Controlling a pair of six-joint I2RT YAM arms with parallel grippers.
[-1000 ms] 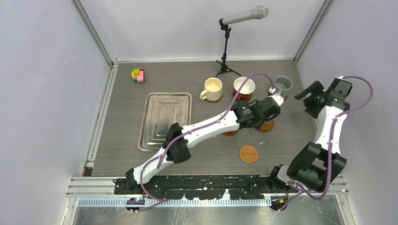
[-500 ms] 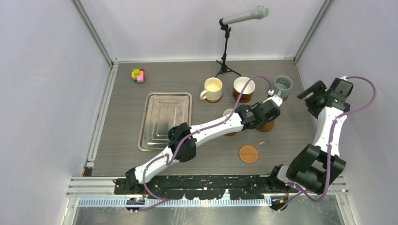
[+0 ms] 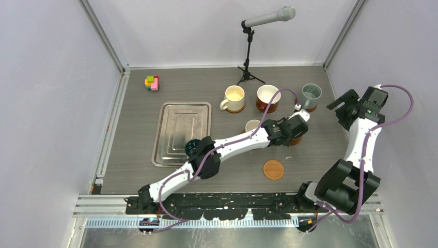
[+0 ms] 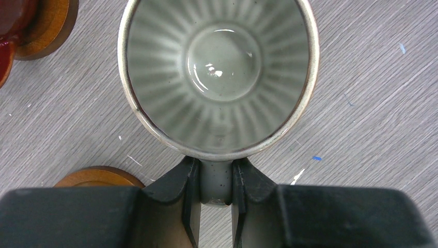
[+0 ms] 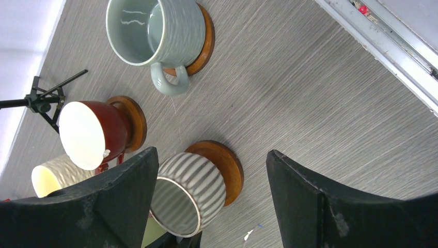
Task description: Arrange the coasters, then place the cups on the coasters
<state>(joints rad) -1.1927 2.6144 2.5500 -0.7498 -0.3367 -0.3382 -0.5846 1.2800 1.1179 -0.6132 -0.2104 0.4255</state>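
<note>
My left gripper [image 4: 216, 173] is shut on the handle of the ribbed silver-grey cup [image 4: 217, 77]. In the right wrist view that cup [image 5: 188, 194] sits at a coaster [image 5: 227, 165]; I cannot tell whether it rests on it. The cream cup [image 3: 233, 97], the red-brown cup [image 3: 268, 96] and the grey-blue cup [image 3: 311, 93] each stand on a coaster in the back row. A pale green cup [image 3: 252, 125] shows beside my left forearm. One coaster [image 3: 273, 169] lies bare near the front. My right gripper [image 3: 342, 101] hangs open at the right, holding nothing.
A steel tray [image 3: 181, 132] lies at the left, and a dark teal cup [image 3: 192, 146] peeks out from under my left arm at its near right corner. A microphone stand [image 3: 249, 57] rises at the back. A small coloured block toy [image 3: 152, 82] sits at the back left.
My left arm has lowered the ribbed cup, uncovering the pale green cup. The right gripper held almost still.
</note>
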